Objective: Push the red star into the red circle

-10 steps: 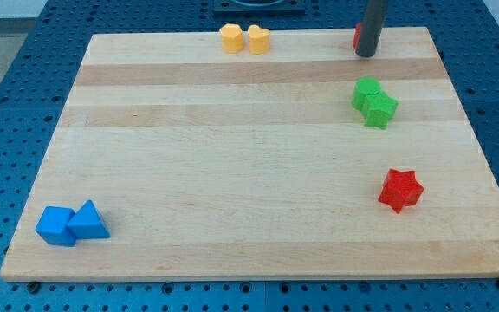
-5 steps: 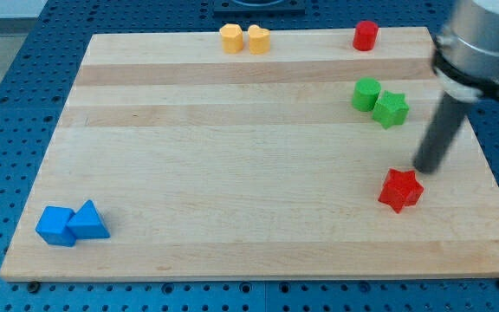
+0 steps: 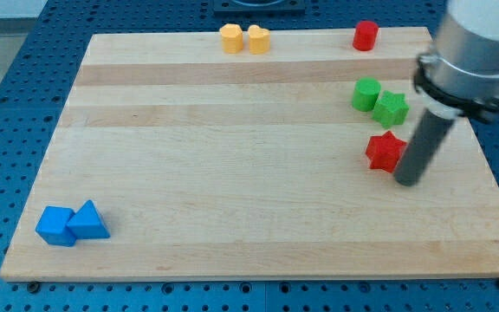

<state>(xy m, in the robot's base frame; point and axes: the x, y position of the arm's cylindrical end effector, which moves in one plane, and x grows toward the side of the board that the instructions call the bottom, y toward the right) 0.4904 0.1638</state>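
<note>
The red star (image 3: 385,151) lies on the wooden board (image 3: 232,156) at the right, just below the green star (image 3: 392,107) and green cylinder (image 3: 366,94). The red circle, a red cylinder (image 3: 366,35), stands at the board's top edge on the right, well above the red star. My tip (image 3: 406,180) is at the lower right of the red star, touching or nearly touching it. The dark rod rises up and to the right from there.
Two yellow blocks (image 3: 244,39) sit side by side at the top edge, left of the red cylinder. A blue cube (image 3: 55,225) and a blue triangular block (image 3: 88,222) sit together at the bottom left corner.
The red star has moved up and slightly left, from the lower right to just below the green blocks. My tip swung down from the top, clearing the red cylinder and nudging the green star right.
</note>
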